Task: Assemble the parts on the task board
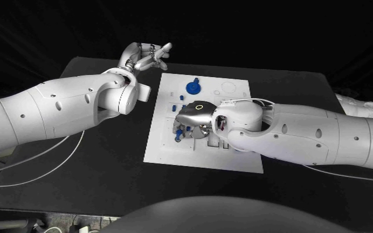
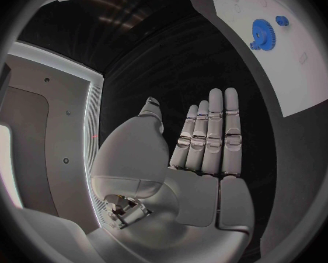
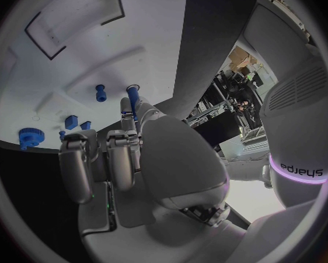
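While the white task board lies flat in the middle of the black table, the blue parts on it can be counted only in part. From the head view, one blue gear sits toward the board's far edge with a smaller blue piece touching its far side, three small blue parts lie nearer the middle, and a few blue pieces show under the right hand, too hidden to count. The right wrist view brings out what the head view hides: one upright blue peg standing alone, one taller blue peg at the fingertips, two small blue blocks side by side, and one blue gear wheel at the board's edge. The right hand hovers low over the board's middle, fingers curled down; it has hold of the taller peg. The left wrist view shows the gear and its small neighbour from the other side, and the left hand flat, fingers straight and close together, holding nothing, over bare table beside the board's far left corner.
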Robot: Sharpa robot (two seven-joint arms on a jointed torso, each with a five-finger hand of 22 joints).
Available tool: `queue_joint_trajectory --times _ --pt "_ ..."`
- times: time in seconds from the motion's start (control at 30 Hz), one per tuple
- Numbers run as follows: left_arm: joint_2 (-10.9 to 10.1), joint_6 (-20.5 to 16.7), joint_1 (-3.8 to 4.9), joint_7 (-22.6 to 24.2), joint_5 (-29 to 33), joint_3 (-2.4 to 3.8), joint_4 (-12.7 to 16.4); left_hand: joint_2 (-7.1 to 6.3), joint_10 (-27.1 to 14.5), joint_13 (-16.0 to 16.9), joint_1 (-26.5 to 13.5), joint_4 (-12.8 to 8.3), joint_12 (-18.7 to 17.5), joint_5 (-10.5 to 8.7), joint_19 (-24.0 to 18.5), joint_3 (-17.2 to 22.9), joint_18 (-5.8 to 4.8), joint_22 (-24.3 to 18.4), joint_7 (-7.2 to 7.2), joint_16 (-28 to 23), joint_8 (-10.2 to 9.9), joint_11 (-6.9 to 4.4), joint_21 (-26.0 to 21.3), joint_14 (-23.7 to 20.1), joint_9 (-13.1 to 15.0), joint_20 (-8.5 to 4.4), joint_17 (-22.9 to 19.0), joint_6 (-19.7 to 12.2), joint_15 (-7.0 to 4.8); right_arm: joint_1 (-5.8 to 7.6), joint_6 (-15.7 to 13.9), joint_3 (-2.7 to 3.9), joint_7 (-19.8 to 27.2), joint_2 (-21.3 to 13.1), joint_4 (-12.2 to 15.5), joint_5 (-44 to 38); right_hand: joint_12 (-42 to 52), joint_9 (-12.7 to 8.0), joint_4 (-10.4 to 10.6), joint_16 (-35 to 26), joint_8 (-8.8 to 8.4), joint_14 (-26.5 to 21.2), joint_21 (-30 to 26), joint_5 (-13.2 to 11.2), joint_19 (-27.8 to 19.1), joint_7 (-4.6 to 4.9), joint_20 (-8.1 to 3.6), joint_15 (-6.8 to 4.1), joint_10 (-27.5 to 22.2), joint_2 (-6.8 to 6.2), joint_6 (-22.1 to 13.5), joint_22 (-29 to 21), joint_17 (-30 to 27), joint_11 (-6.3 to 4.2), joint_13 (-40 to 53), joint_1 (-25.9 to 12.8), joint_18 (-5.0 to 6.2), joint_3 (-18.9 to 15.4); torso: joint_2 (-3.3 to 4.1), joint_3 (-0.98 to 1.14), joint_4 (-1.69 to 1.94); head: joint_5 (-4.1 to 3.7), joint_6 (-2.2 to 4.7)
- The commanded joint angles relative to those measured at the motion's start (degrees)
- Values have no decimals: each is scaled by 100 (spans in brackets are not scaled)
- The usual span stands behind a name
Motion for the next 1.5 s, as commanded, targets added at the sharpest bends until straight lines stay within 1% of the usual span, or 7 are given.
queue_joint_trajectory --times 0.03,0.6,0.73,0.9,1.1,1.33,1.5 --pt "5 70 5 39 14 5 8 56 -36 -5 -3 -7 10 33 43 -33 66 -6 9 -20 -27 8 -27 24 6 -12 -5 -26 -9 -14 186 0 5 1 -7 -51 -25 7 5 23 33 597 26 36 590 -76 -9 -25 -61 42 87 1506 1509 -2 -7 -37 -82 34 -3 2 4 -4 0" --pt "-6 65 5 34 14 5 14 56 -36 -5 -3 -7 10 33 43 -33 66 -6 9 -20 -27 8 -27 24 6 -12 -5 -26 -9 -57 254 -12 -28 61 -127 40 -24 -8 37 23 -17 597 26 32 590 -82 -30 -41 -157 -27 38 1506 1509 -4 -7 -90 -82 15 1 1 3 -3 0" --pt "-5 64 5 35 14 5 13 56 -36 -5 -3 -7 10 33 43 -33 66 -6 9 -20 -27 8 -27 24 6 -12 -5 -26 -9 -62 290 -13 -58 66 -125 41 -37 -60 86 23 -128 597 26 20 590 -26 -28 -22 -380 -216 -170 1506 1509 38 -12 -204 -82 -89 1 0 3 -14 0" --pt "-1 69 5 38 14 5 12 56 -36 -5 -3 -7 10 33 43 -33 66 -6 9 -20 -27 8 -27 24 6 -12 -5 -26 -9 -64 172 -14 -65 50 -111 45 -45 -125 224 23 -168 597 26 13 590 194 49 99 -1208 -627 -1117 1506 1509 216 -5 -645 -82 -492 -1 3 -1 -14 0" --pt "8 76 5 39 14 5 4 84 -36 -5 18 -8 12 37 54 -44 66 -19 9 -16 -27 8 -41 26 7 -13 -15 -28 -9 -64 -746 -17 -93 -99 -10 341 -14 -148 293 23 -176 597 26 6 590 306 132 173 -1663 -749 -2041 1506 1509 313 9 -948 -82 -790 0 4 3 17 0" --pt "22 87 4 35 14 4 -25 85 -36 -5 19 -8 12 37 56 -46 66 -20 9 -16 -27 8 -42 26 7 -13 -16 -28 -9 37 -1833 -15 71 -623 316 1072 105 -93 285 23 -97 597 26 7 590 378 242 306 -1438 -671 -1737 1506 1509 383 44 -961 -82 -840 -5 6 -13 -6 0" --pt "57 104 3 33 14 3 -62 85 -36 -5 19 -8 12 37 56 -46 66 -20 9 -16 -27 8 -42 26 7 -13 -16 -28 -9 325 -1917 -16 43 -1249 665 2417 305 -16 241 23 44 597 26 12 590 436 346 421 -967 -562 -1168 1506 1509 434 90 -898 -82 -850 -15 -1 -24 -167 0"
